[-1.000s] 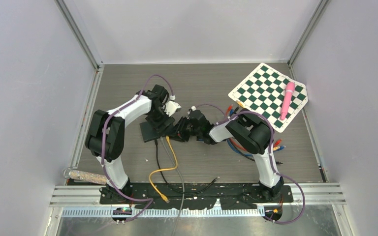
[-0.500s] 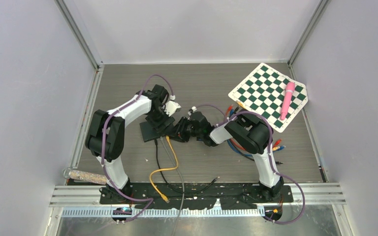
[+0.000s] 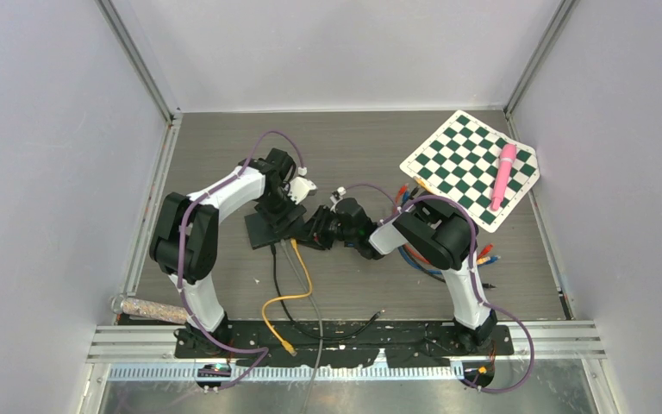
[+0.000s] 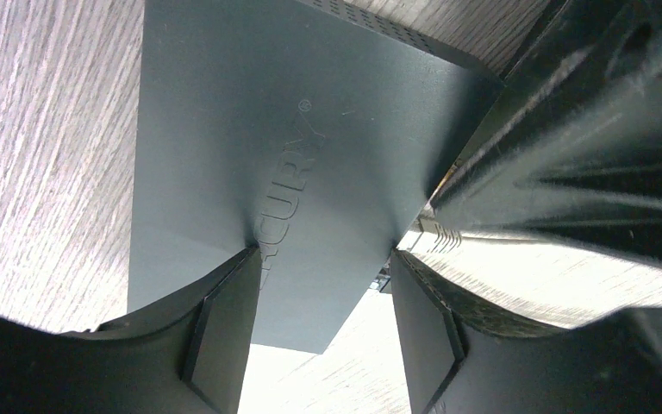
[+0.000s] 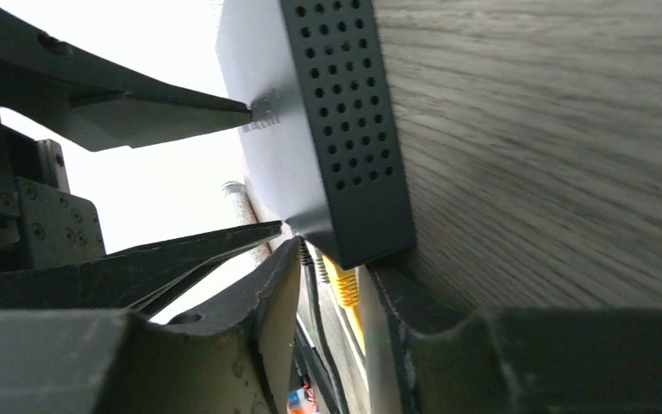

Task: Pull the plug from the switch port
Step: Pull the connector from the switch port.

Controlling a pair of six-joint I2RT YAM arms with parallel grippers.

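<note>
On the table [image 3: 353, 147], flat dark-grey switch [image 5: 345, 103], perforated side, yellow plug [image 5: 343, 289]

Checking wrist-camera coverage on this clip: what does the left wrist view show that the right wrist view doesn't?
Left wrist only: the switch top face-on, with its embossed lettering legible. Right wrist only: the yellow plug and black cables seen between the right gripper fingers. Both: the vented side, the left gripper tips on the switch, and the wood-grain table.
</note>
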